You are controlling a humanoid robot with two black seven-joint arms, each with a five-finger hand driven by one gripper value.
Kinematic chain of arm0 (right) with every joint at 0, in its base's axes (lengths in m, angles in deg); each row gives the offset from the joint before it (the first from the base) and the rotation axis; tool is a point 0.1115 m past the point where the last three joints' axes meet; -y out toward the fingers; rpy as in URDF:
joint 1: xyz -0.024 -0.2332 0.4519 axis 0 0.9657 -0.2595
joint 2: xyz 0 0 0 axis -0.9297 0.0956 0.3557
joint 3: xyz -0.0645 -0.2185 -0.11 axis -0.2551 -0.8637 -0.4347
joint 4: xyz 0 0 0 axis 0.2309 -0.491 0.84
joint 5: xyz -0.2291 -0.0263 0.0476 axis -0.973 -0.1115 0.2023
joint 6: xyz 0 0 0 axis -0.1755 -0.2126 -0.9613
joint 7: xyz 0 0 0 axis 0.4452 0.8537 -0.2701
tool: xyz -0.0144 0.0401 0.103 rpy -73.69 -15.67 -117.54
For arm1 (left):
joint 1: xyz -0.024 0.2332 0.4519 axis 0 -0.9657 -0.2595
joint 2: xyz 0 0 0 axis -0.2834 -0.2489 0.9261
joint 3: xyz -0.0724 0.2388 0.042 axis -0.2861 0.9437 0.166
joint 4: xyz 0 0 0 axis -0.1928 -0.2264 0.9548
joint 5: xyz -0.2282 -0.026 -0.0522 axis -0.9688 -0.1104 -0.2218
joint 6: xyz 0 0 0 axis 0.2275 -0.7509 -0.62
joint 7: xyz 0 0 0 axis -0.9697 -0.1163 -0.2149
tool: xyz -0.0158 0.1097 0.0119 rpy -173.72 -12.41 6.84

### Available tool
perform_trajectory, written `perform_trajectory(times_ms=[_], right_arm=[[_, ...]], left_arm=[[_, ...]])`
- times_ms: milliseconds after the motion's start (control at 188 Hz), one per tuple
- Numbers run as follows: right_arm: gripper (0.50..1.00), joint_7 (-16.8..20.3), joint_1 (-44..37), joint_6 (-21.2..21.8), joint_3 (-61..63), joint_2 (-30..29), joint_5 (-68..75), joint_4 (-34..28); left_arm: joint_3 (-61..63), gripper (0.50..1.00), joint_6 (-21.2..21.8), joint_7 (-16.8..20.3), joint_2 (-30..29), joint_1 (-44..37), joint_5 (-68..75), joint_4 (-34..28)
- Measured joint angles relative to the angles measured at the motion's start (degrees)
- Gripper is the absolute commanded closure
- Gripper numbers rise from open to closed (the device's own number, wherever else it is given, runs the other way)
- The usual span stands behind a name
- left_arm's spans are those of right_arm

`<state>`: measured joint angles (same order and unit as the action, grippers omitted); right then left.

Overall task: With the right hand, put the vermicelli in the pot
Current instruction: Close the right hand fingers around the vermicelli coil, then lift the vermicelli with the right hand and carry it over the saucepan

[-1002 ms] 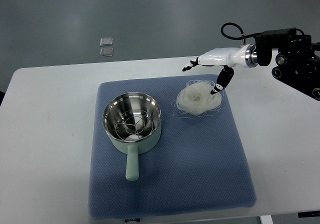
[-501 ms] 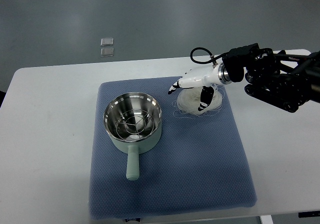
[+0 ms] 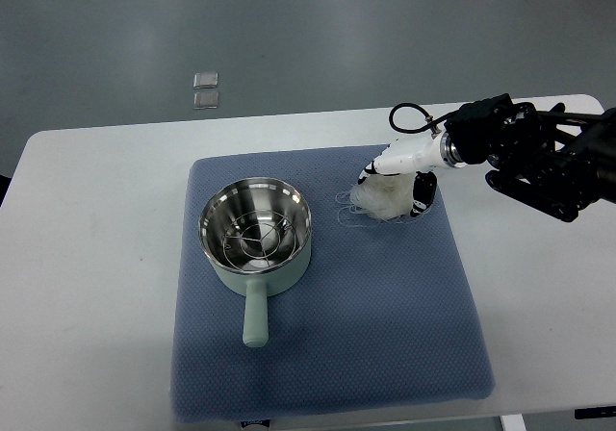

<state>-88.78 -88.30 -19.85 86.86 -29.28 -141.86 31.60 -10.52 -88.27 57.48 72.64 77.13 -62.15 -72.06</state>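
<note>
A white nest of vermicelli [image 3: 383,198] lies on the blue mat [image 3: 327,296], right of the pot. My right hand [image 3: 393,183] comes in from the right edge and sits on the nest, its white fingers [image 3: 372,168] on the far-left side and the thumb [image 3: 420,196] on the right, curled around the bundle. The nest looks bunched up between them. The pale green pot [image 3: 255,237] with a steel inside and a wire rack stands at the mat's left, its handle [image 3: 254,317] pointing toward me. The left arm is out of sight.
The mat lies on a white table [image 3: 96,258]. Two small clear squares [image 3: 204,88] rest on the floor beyond the table's far edge. My black forearm and a cable [image 3: 539,162] hang over the table's right part.
The right hand dropped from above the nest onto it, then closed around it. The vermicelli went from a wide flat nest to a smaller bunched clump.
</note>
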Motion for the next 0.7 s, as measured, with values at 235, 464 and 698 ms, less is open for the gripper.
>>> perform_trajectory(times_ms=[235, 464, 698], right_arm=[[1.0, 0.0, 1.1, 0.0, 0.1, -1.5, 0.0, 0.3], [1.0, 1.6, 1.3, -1.0, 0.1, -1.8, 0.0, 1.0], [1.0, 2.1, 0.8, -5.4, 1.9, -0.8, 1.2, 1.2]], left_arm=[[0.0, 0.5, 0.0, 0.0, 0.0, 0.0, 0.0, 0.0], [0.0, 0.5, 0.0, 0.0, 0.0, 0.0, 0.0, 0.0], [0.0, 0.5, 0.0, 0.0, 0.0, 0.0, 0.0, 0.0]])
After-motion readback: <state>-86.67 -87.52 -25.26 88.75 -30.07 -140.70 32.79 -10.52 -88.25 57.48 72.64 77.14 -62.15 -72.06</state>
